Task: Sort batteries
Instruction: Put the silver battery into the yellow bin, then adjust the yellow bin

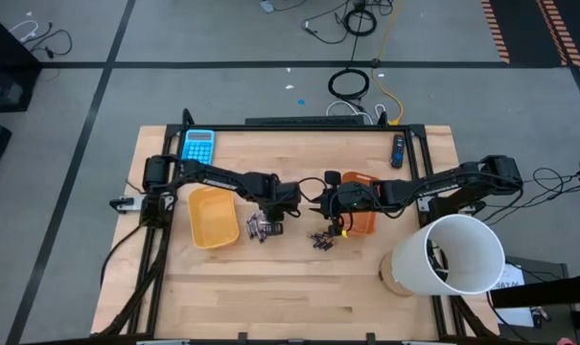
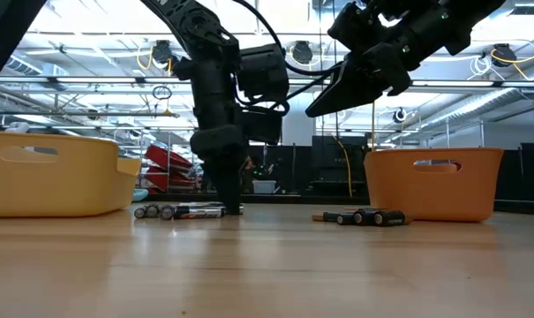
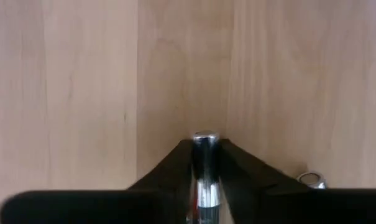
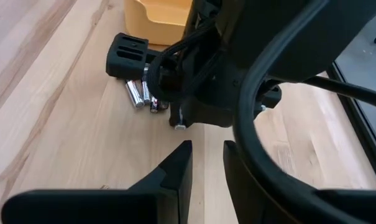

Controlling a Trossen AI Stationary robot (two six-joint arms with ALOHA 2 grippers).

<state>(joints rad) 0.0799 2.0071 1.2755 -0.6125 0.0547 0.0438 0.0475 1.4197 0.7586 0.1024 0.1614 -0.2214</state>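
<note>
Silvery batteries [image 1: 261, 228] lie in a small heap on the wooden table beside the yellow tray [image 1: 213, 216]. My left gripper [image 1: 270, 218] stands over this heap, pointing down, and is shut on one silvery battery [image 3: 204, 168]; another battery [image 3: 312, 180] lies just beside it. Smaller dark batteries [image 1: 320, 240] lie in front of the orange tray [image 1: 364, 222]. My right gripper [image 4: 206, 165] hangs above the table near the orange tray, its fingers slightly apart with nothing between them. My left gripper pinches the silvery battery by its two long sides [image 3: 204, 180] between its two fingers. The fingers come from above, pointing steeply down. The battery's capped end [image 3: 204, 137] shows just past the fingertips. In the low view the fingertips [image 2: 227, 208] are down at table level, among the heap.
A teal calculator [image 1: 198, 146] and a dark remote-like stick [image 1: 398, 150] lie at the far edge. A large white cylinder [image 1: 452, 254] stands at the near right. Black frame rails [image 1: 309, 126] border the table. Bare wood lies along the near side.
</note>
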